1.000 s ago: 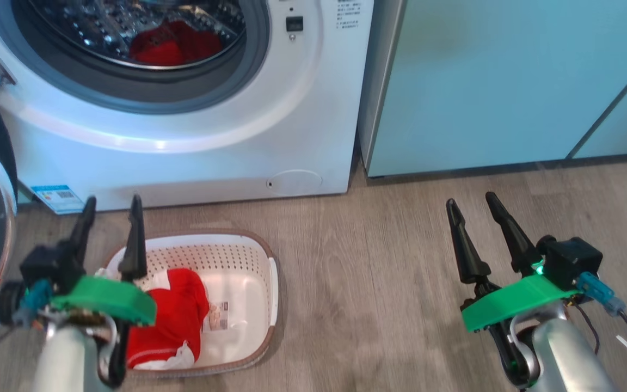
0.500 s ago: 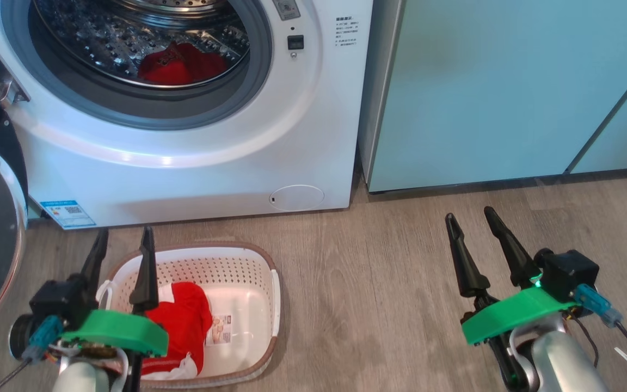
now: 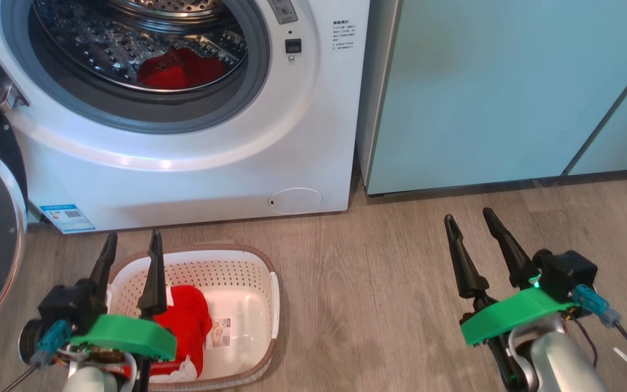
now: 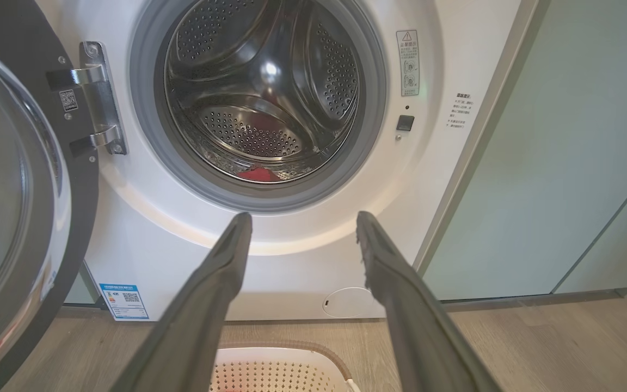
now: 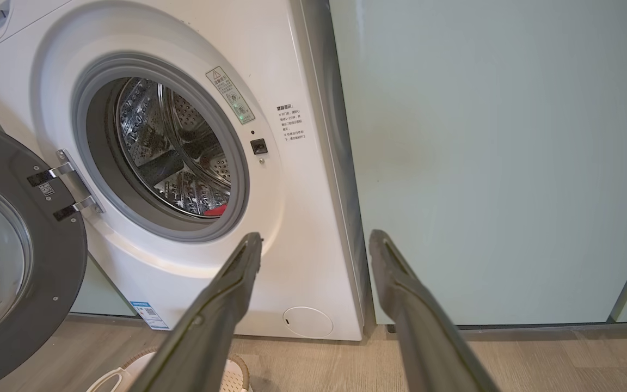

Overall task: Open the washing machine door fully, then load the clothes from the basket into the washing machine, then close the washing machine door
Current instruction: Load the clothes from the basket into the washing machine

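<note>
Now one red garment [image 3: 180, 68] in washing machine [image 3: 183, 179], one in basket [image 3: 221, 268]; left gripper [image 3: 133, 235] and right gripper [image 3: 467, 213] spread

The washer [image 5: 302, 218] has its door [image 5: 47, 283] swung wide to the left, with red clothes [image 5: 216, 209] low in the drum [image 5: 172, 152]. The right gripper [image 5: 316, 238], jaws spread, points at the washer's right edge beside the cabinet [image 5: 498, 163]. The basket [image 5: 128, 375] rim shows at the bottom.
</note>
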